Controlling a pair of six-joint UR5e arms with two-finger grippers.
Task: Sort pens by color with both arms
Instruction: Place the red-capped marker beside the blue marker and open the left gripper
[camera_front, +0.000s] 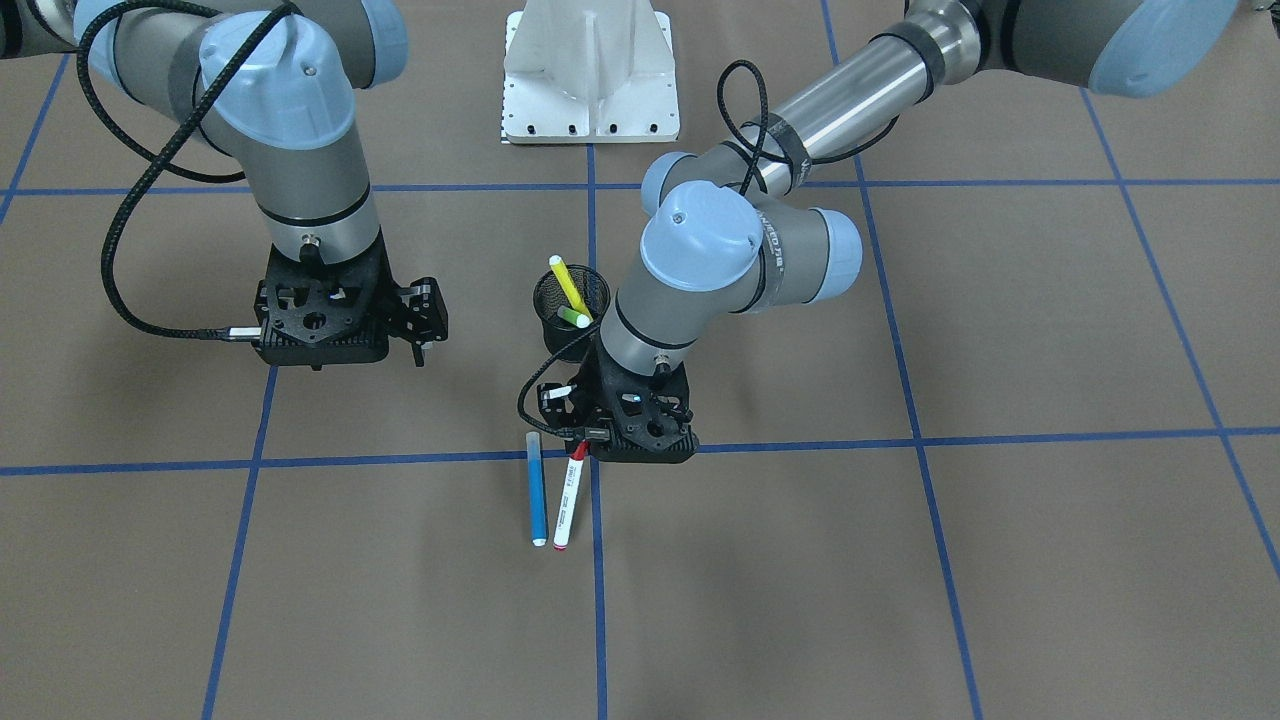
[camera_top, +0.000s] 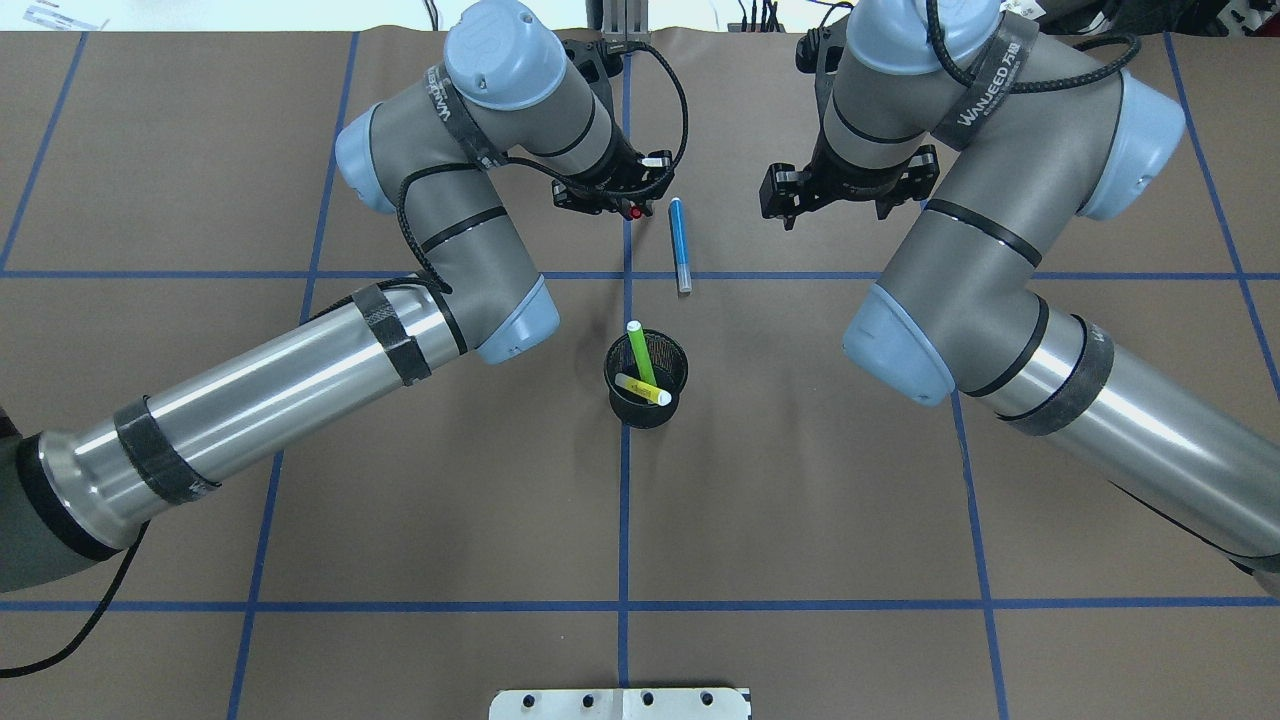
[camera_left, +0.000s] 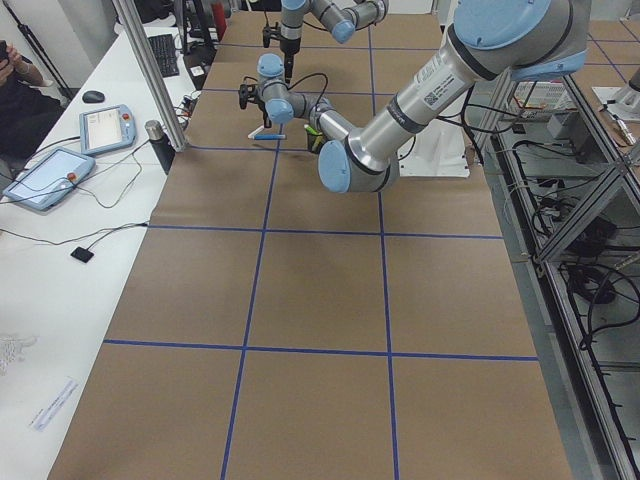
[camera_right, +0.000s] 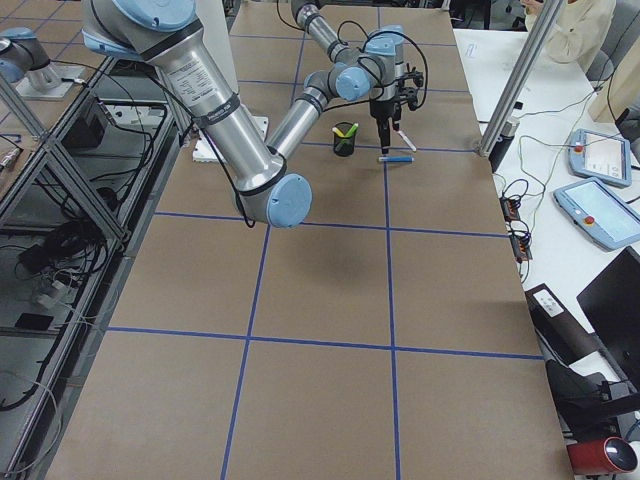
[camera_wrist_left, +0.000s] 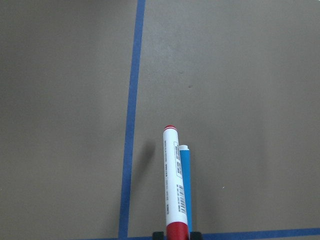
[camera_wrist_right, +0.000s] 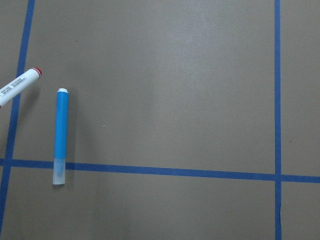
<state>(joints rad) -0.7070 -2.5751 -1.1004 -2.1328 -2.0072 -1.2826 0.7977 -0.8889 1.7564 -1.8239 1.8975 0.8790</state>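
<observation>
My left gripper (camera_front: 580, 450) is shut on the red cap of a white marker (camera_front: 567, 503), held tilted just above the paper, beside the blue pen. The left wrist view shows the marker (camera_wrist_left: 174, 185) reaching away from the fingertips. The blue pen (camera_front: 537, 490) lies flat on the paper, also in the overhead view (camera_top: 680, 245) and the right wrist view (camera_wrist_right: 61, 135). My right gripper (camera_front: 420, 342) hangs empty above the table and looks open; no fingers show in its wrist view.
A black mesh cup (camera_front: 556, 335) stands on the centre line behind the left gripper and holds two yellow-green highlighters (camera_front: 567, 283). The white base pedestal (camera_front: 590, 70) is at the robot's side. Blue tape lines grid the brown paper.
</observation>
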